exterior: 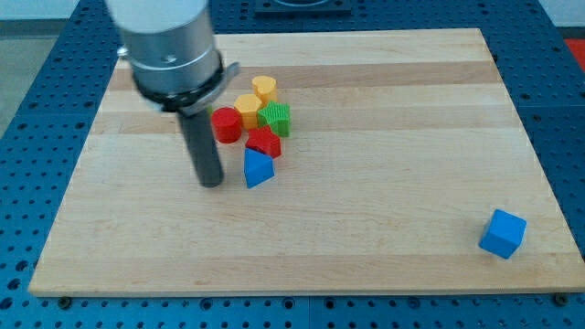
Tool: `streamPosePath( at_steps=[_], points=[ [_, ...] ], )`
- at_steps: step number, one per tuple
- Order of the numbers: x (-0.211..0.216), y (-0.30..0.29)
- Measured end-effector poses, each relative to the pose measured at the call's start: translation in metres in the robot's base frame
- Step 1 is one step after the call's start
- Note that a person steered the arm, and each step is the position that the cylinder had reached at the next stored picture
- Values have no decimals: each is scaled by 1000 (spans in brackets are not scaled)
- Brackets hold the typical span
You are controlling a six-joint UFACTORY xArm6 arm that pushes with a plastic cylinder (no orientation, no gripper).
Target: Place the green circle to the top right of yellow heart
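Observation:
A cluster of small blocks sits left of the board's middle. The green block point(275, 119), with ridged sides and a shape that is hard to make out, lies on the cluster's right side. Two yellow blocks are close to it: one point(265, 88) just above it, possibly the heart, and one point(248, 108) touching its left side. A red cylinder point(227, 125) is left of the green block, and a red block point(264, 142) is just below it. A blue triangle point(258, 168) is lowest. My tip point(212, 184) stands left of the blue triangle, below the red cylinder, apart from both.
A blue cube point(502, 233) lies alone near the board's bottom right corner. The wooden board point(384, 210) rests on a blue perforated table. The arm's grey housing point(169, 46) hides the board's top left part.

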State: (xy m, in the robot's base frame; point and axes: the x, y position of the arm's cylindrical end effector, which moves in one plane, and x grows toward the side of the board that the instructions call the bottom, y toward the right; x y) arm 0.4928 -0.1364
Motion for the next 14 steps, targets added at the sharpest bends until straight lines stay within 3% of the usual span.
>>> streamPosePath(
  at_steps=[2,4,8,10,11,13,14],
  points=[
    [6,-72],
    [-6,-100],
    [-70,-49],
    [-155,-12],
    [-155,-12],
    [-207,30],
    [-209,35]
  ],
)
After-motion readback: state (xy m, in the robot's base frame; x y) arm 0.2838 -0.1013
